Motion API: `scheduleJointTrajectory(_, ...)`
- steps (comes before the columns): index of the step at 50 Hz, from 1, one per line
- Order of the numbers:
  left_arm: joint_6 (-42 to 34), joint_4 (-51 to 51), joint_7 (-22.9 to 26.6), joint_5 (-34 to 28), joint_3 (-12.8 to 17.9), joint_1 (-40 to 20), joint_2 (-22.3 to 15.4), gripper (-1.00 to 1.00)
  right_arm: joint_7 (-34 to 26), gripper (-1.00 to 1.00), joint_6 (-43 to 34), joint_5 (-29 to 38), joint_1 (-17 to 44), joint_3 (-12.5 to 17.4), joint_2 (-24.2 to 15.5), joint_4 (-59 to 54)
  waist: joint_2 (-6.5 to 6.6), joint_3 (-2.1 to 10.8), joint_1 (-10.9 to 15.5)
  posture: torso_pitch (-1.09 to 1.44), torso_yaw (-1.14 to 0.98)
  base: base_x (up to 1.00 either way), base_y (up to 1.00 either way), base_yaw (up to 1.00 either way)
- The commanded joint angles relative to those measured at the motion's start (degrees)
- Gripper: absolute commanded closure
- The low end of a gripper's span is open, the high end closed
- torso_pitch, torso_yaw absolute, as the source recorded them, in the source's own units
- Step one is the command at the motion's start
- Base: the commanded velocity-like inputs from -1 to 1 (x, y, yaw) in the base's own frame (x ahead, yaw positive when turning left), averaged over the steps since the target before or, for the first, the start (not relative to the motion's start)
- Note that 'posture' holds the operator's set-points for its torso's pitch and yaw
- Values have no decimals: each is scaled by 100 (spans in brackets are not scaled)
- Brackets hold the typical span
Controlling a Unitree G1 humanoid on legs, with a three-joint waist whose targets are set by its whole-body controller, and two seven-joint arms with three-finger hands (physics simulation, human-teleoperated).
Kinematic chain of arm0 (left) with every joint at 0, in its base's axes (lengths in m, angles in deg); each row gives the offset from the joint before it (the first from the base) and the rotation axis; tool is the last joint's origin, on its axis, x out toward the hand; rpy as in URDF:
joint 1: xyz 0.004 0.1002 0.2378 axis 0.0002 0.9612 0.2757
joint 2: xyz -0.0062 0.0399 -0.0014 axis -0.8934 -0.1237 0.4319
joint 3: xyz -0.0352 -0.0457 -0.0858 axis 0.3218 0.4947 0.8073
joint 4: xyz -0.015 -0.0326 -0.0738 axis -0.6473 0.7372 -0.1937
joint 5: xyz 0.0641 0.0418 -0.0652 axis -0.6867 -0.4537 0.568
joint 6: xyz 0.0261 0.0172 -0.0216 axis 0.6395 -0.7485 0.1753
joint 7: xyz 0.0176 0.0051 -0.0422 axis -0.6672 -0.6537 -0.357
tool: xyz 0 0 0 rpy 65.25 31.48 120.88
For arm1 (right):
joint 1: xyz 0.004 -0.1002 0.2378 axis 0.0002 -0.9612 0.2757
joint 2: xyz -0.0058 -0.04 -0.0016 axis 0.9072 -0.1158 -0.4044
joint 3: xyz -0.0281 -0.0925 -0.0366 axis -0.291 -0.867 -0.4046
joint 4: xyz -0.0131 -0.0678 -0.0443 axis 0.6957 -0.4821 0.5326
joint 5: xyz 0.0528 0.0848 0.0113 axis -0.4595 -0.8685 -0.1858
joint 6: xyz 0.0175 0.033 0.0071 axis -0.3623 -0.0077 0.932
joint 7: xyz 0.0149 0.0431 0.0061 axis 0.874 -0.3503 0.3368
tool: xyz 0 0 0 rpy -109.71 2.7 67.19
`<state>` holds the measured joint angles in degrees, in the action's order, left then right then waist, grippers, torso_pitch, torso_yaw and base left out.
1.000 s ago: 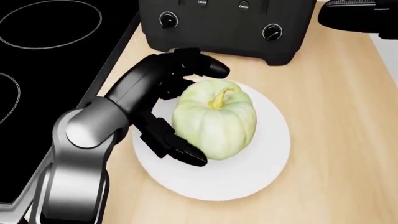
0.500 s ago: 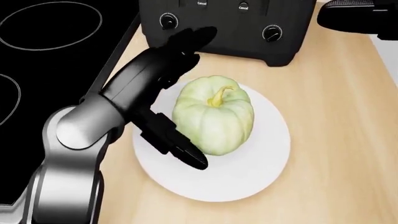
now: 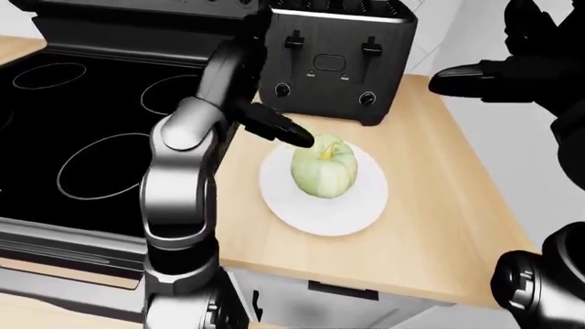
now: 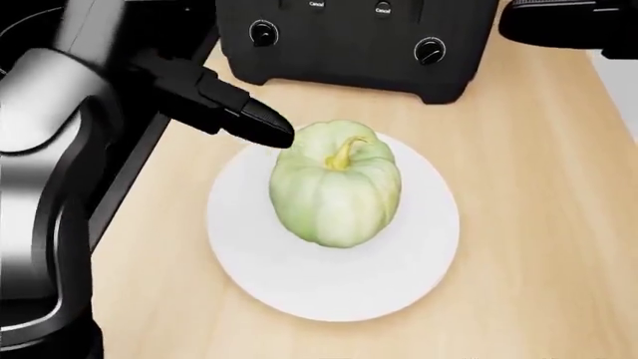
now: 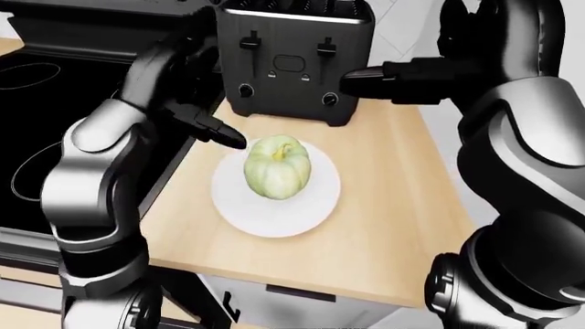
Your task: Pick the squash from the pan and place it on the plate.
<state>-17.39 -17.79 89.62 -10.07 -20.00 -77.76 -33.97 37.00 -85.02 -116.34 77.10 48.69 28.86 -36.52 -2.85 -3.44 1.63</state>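
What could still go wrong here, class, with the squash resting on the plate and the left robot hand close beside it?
1. The left robot hand is open with a fingertip near the squash; a careless move away might nudge it so it rolls on the plate.
2. The squash sits toward the plate's top edge in the head view, near the toaster, leaving little margin if bumped.

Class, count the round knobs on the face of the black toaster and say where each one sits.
2: one knob low on the toaster's left side, one knob low on its right, left-eye view.

Squash (image 4: 335, 194) upright on white plate (image 4: 269, 277)
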Motion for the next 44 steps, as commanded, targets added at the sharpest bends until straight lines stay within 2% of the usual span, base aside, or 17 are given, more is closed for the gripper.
scheduleJointTrajectory(1, 296, 13, -701, 177, 231, -252, -68, -100, 59, -100, 100, -18, 178, 67, -81, 94, -15, 140, 6, 0, 0, 0, 0, 0)
scheduleJointTrajectory(4, 297, 65, -1286, 582, 454, -395, -224, -100, 84, -100, 51, -99, 254, 45, -90, 145, 4, 143, -7, 0, 0, 0, 0, 0)
scheduleJointTrajectory(5, 270, 24, -1401, 705, 443, -394, -317, -100, 91, -100, 44, -119, 270, 34, -87, 159, 12, 143, -13, 0, 0, 0, 0, 0)
scheduleJointTrajectory(7, 162, -111, -1701, 916, 506, -428, -457, -100, 22, -100, 46, 48, 285, -150, -274, 237, 27, 142, -28, 0, 0, 0, 0, 0)
scheduleJointTrajectory(10, -12, -370, -2003, 1248, 618, -407, -677, -100, 2, -100, -96, -3, 444, -112, -143, 325, 59, 130, -45, 0, 0, 0, 0, 0)
scheduleJointTrajectory(19, 501, -611, -2849, 1863, 731, -60, -996, -100, -240, -100, 102, 167, 573, -256, -125, 492, 131, 115, -68, 0, 0, 0, 0, 0)
scheduleJointTrajectory(21, 642, -646, -3014, 1958, 764, -8, -1027, -100, -263, -100, 108, 162, 627, -194, -76, 494, 143, 115, -73, 0, 0, 0, 0, 0)
scheduleJointTrajectory(30, 1146, -771, -3302, 2165, 659, 194, -1116, -100, -324, -100, 234, 192, 819, -222, -89, 621, 177, 107, -87, 0, 0, 0, 0, 0)
scheduleJointTrajectory(34, 1192, -900, -3390, 2273, 684, 137, -1130, -100, -314, -100, 344, 258, 879, -296, -149, 667, 190, 99, -88, 0, 0, 0, 0, 0)
scheduleJointTrajectory(42, 1277, -1125, -3506, 2482, 680, 88, -1142, -100, -227, -100, 532, 152, 1043, -191, -163, 667, 201, 79, -99, 0, 0, 0, 0, 0)
scheduleJointTrajectory(44, 1374, -1153, -3552, 2601, 765, 31, -1130, -100, -169, -100, 609, 128, 1063, -197, -201, 663, 205, 78, -99, 0, 0, 0, 0, 0)
